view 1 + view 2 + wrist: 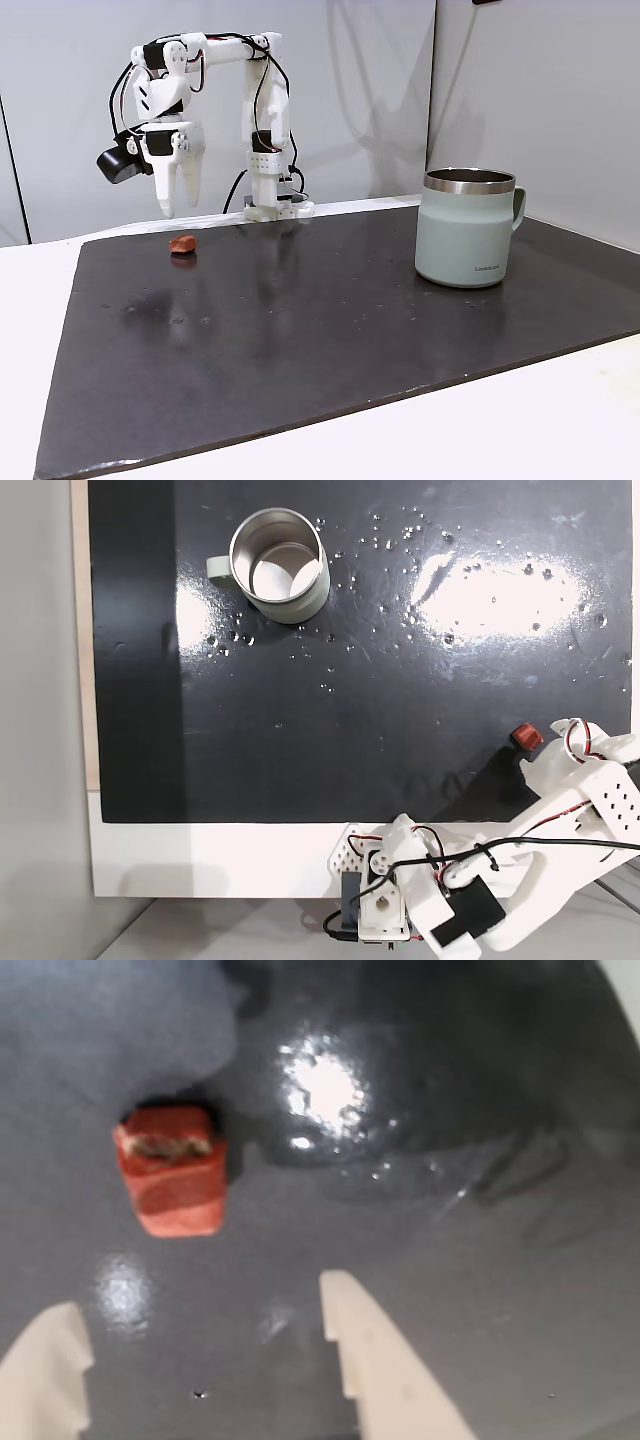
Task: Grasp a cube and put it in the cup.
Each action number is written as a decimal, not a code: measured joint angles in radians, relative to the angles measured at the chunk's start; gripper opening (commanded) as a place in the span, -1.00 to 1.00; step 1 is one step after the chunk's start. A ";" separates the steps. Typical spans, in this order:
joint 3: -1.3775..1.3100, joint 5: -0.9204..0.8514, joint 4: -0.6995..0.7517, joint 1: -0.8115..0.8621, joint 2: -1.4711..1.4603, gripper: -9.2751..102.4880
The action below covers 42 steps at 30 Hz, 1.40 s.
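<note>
Pincer (205, 1350) spread above cube (175, 1168); cup (279, 566) empty, well apart.

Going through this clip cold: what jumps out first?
The pale green cup stands upright at the right of the dark mat in a fixed view, with nothing visible inside it from above. Far across the mat lies the tiny reddish cube, with the open gripper hanging just above it.

Bright room; glare on black mat (300, 710); wrist view blurred.
</note>
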 measured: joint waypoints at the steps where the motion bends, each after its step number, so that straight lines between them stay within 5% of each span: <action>1: 0.000 -0.003 -0.006 0.000 -0.015 -0.38; 36: 0.000 -0.005 -0.155 -0.006 -0.255 -0.43; 42: -0.060 0.028 -0.156 -0.018 -0.296 -0.64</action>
